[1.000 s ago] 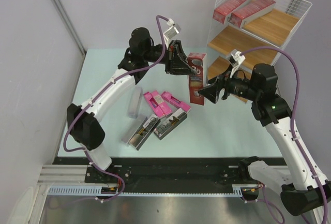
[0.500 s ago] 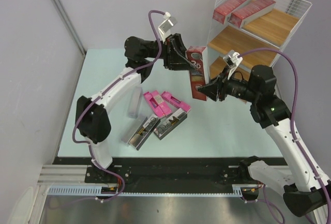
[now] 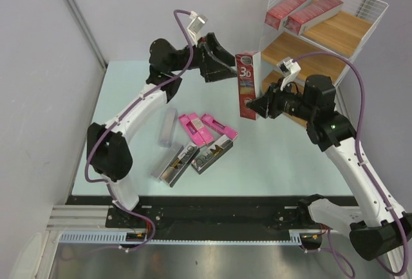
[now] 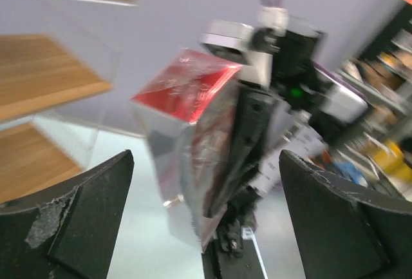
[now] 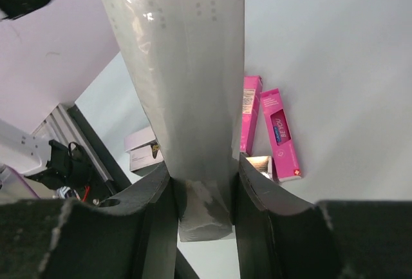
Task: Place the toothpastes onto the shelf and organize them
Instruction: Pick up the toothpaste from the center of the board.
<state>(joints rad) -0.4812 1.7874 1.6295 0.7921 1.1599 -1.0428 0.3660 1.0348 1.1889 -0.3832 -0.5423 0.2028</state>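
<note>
mid-handover, the right gripper [image 3: 255, 106] clamps the red carton [image 3: 246, 84], the left gripper [image 3: 229, 73] open at its ten o'clock; next, swing it to the shelf [image 3: 341, 34] at two o'clock.

The fixed top view is taken from high above and behind the arm bases [image 3: 320, 211], which sit at 6 o'clock. It is tilted down over the whole bench [image 3: 129, 98], with the shelf [image 3: 338, 34] seen at 1 o'clock.

The left wrist view is taken from just behind the left hand [image 4: 203, 163], close and blurred, facing the dark red carton [image 4: 187, 92], with the shelf boards at 9 o'clock.

The right wrist view is taken from behind the right hand [image 5: 205, 189], closer still, looking along that carton and down at the bench. The pink cartons [image 5: 280, 134] lie at 3 o'clock.

The carton is shared by all three views.
</note>
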